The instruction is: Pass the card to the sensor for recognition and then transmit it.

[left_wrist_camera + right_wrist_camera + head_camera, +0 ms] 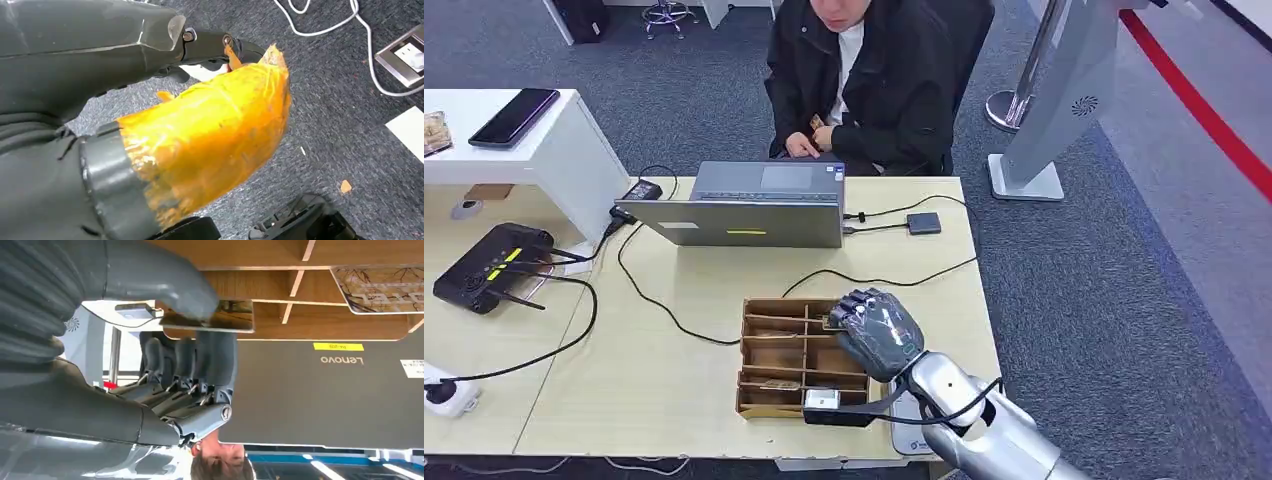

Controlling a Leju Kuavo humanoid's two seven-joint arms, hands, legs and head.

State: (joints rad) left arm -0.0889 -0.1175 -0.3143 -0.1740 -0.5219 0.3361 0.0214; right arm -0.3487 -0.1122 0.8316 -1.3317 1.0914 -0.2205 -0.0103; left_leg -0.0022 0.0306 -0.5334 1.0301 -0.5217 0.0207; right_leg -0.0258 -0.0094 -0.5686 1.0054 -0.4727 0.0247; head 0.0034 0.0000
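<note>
Over the brown compartment tray on the table, my right hand pinches a card between thumb and fingers, facing the laptop. Another card lies in a tray slot. Whether my orange-wrapped left hand holds anything, I cannot tell.

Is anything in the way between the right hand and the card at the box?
Nothing visible. The right hand is over the cardboard box, and its wrist view shows the thumb already lying on the card, with the fingers beneath.
</note>
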